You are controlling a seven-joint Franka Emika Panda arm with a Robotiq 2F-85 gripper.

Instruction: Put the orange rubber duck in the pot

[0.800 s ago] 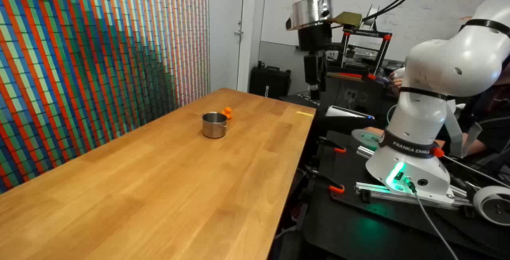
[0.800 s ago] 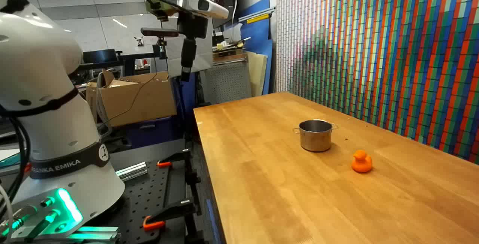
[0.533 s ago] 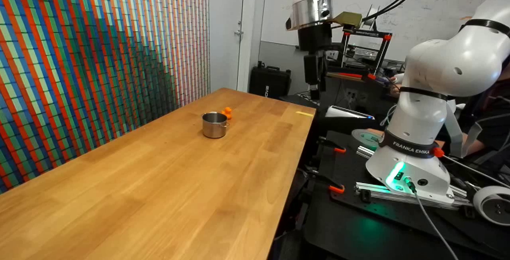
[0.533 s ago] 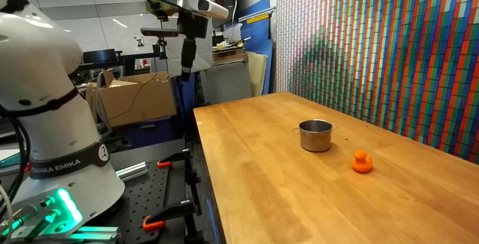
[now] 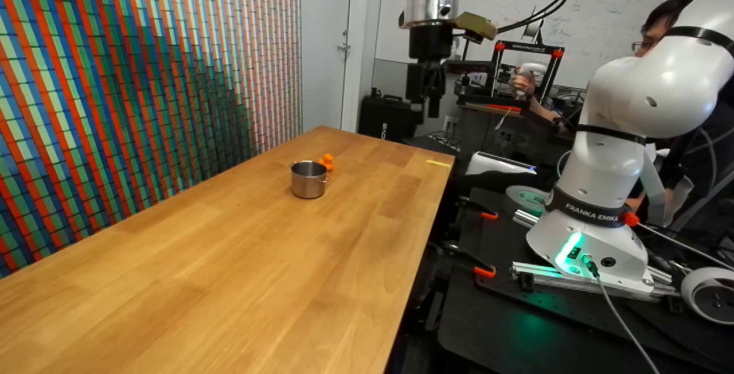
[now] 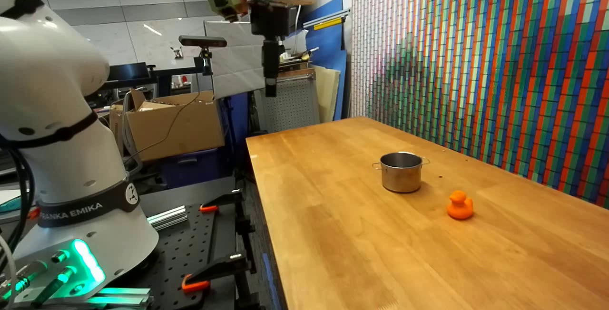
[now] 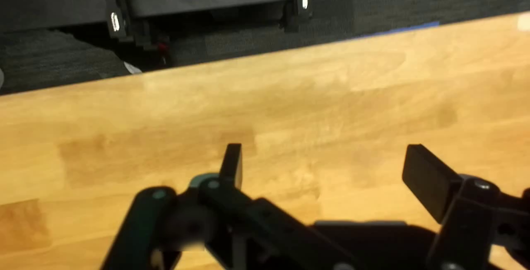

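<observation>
Orange duck (image 6: 460, 205) sits upright on the desk (image 6: 333, 253), nearer its wall-side long edge than the robot-side one; prob. light, rubbery, non-slip, so a gentle squeeze round the fat body, below the head, shd do. Steel pot (image 6: 401, 178) stands nr it, not touching, maybe in the way of a low approach; striped wall (image 6: 476, 58) lines the wall-side edge, black clamp (image 6: 221, 268) off robot-side edge. Claw (image 7: 325, 160) hangs high over desk, jaws apart, nothing btwn.
</observation>
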